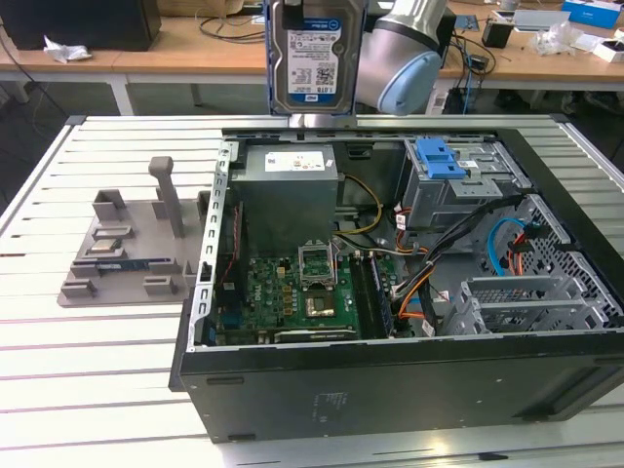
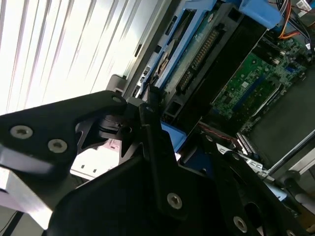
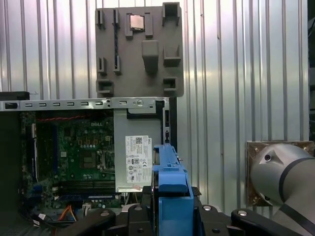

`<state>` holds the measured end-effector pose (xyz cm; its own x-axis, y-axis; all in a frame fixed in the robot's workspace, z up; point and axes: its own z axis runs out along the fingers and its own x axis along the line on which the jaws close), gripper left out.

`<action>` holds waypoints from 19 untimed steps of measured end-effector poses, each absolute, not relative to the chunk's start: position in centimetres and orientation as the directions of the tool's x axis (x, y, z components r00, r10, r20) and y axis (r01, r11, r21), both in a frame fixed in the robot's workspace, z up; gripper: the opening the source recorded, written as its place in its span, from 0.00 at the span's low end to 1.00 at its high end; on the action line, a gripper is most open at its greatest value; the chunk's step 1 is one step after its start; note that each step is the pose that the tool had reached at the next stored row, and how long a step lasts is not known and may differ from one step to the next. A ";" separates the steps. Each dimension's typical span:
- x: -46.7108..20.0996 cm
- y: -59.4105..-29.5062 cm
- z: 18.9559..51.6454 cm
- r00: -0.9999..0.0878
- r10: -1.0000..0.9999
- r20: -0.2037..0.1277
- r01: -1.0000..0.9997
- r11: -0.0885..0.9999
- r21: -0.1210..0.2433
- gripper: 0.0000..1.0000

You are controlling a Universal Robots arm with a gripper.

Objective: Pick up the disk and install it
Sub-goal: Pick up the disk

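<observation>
The disk (image 1: 314,58) hangs upright in the air above the far edge of the open computer case (image 1: 390,390), its white-and-blue label facing the exterior camera. Its blue carrier (image 3: 170,187) is seen edge-on in the first wrist view, clamped between the black fingers of my gripper (image 3: 170,216). In the second wrist view the disk's underside (image 2: 197,44) with its circuit board runs away from the black finger linkages (image 2: 147,132). My gripper is shut on the disk.
Inside the case lie the motherboard (image 1: 292,292), the grey power supply (image 1: 288,190) and a grey drive bay with a blue latch bracket (image 1: 439,161). A grey parts fixture (image 1: 127,244) sits on the slatted table at the exterior view's left. The arm's elbow (image 1: 400,49) stands behind the disk.
</observation>
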<state>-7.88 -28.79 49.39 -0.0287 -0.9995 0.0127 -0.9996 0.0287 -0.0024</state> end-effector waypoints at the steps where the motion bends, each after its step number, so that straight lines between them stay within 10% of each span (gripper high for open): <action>1: -7.9 -29.0 49.4 -0.029 -1.000 0.013 -1.000 0.029 -0.002 0.37; 19: -7.3 -31.1 49.3 -0.029 -1.000 0.013 -1.000 0.029 -0.002 0.37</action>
